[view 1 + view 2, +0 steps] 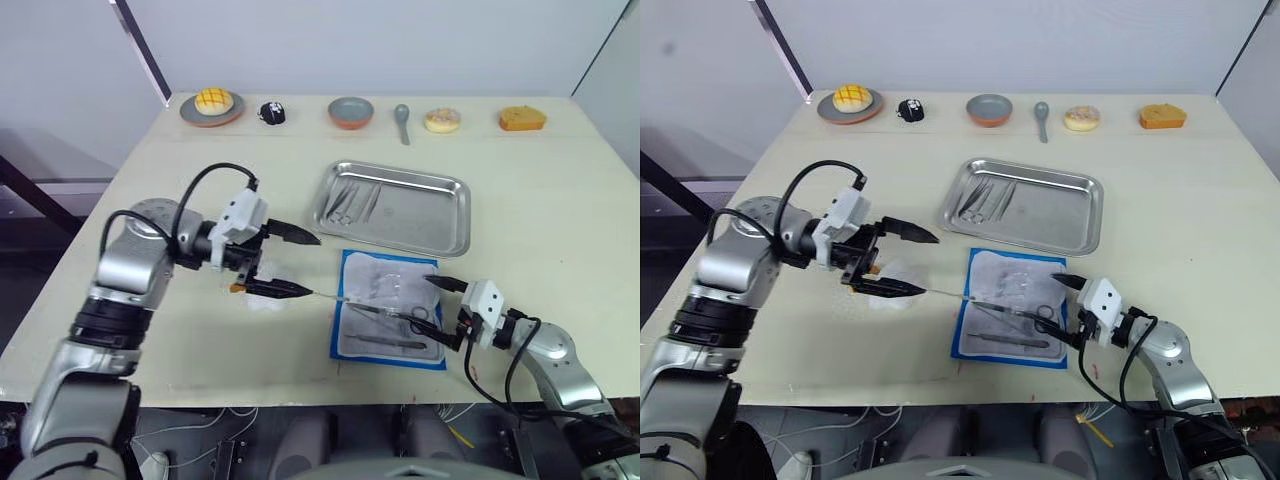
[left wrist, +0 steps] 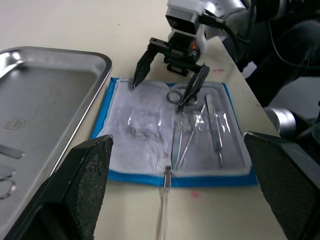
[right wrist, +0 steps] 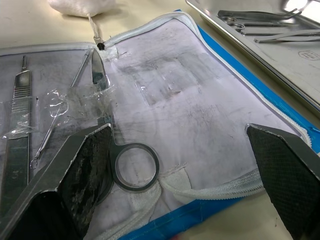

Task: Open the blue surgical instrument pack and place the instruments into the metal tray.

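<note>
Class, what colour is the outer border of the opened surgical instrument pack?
Bright blue; the surgical instrument pack shows it best in the left wrist view.

No text, label or number can be read anywhere.

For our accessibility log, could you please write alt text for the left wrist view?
An opened blue surgical instrument pack lies beside the metal tray, scissors and slim instruments on its lining. The right claw, open, reaches onto the pack's far side.
</note>
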Action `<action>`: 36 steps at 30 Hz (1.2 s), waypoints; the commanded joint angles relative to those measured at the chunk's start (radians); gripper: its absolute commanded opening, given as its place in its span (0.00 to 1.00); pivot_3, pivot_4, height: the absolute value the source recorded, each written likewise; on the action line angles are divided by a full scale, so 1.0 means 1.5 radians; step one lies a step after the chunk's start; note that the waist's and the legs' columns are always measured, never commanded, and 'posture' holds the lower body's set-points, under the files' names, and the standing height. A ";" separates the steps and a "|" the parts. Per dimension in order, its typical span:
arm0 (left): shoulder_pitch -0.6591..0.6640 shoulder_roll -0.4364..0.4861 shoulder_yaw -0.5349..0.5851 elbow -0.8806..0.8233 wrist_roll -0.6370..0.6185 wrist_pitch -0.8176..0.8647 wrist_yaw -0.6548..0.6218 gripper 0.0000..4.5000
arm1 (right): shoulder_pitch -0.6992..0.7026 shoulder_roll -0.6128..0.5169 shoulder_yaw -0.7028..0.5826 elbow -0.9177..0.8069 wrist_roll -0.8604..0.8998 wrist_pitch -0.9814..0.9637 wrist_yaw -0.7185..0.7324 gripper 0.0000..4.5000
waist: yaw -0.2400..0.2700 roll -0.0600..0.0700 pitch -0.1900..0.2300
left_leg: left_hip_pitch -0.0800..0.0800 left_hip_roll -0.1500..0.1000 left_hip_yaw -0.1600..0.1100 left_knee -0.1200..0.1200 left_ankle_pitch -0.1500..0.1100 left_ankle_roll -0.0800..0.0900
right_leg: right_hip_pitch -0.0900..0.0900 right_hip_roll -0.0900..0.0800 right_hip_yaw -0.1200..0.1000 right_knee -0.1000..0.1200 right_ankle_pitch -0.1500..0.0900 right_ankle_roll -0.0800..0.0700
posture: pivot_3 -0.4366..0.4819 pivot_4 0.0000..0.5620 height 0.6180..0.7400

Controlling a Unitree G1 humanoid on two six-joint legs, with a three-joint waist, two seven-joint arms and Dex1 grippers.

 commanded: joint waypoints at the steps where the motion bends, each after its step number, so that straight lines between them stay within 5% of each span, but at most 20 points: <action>1: -0.002 0.028 -0.009 -0.028 -0.053 -0.040 -0.036 0.99 | 0.034 -0.015 0.026 0.070 -0.058 0.037 -0.001 1.00 | 0.000 0.000 0.000 | 0.000 0.000 0.000 0.000 0.000 0.000 | 0.000 0.000 0.000 0.000 0.000 0.000 | 0.48 0.27 1.00; 7: 0.016 0.030 -0.024 -0.038 -0.056 -0.076 -0.036 0.99 | 0.036 -0.018 0.025 0.069 -0.057 0.037 0.001 1.00 | 0.000 0.000 0.000 | 0.000 0.000 0.000 0.000 0.000 0.000 | 0.000 0.001 0.000 0.000 0.000 0.000 | 0.48 0.27 1.00; 18: 0.129 -0.107 -0.032 -0.034 0.012 -0.161 0.002 0.99 | 0.040 -0.032 0.014 0.042 -0.048 0.046 0.005 1.00 | 0.001 0.001 0.000 | 0.000 0.000 0.000 0.000 0.000 0.000 | 0.000 0.001 0.000 0.000 0.000 0.000 | 0.48 0.27 1.00; 36: 0.127 -0.232 -0.074 0.121 0.131 -0.279 0.014 0.99 | 0.076 -0.062 -0.069 -0.159 0.057 0.095 0.017 1.00 | 0.003 0.007 0.007 | -0.002 -0.001 0.000 0.001 0.000 0.000 | -0.001 0.000 -0.001 0.000 0.000 0.000 | 0.48 0.27 1.00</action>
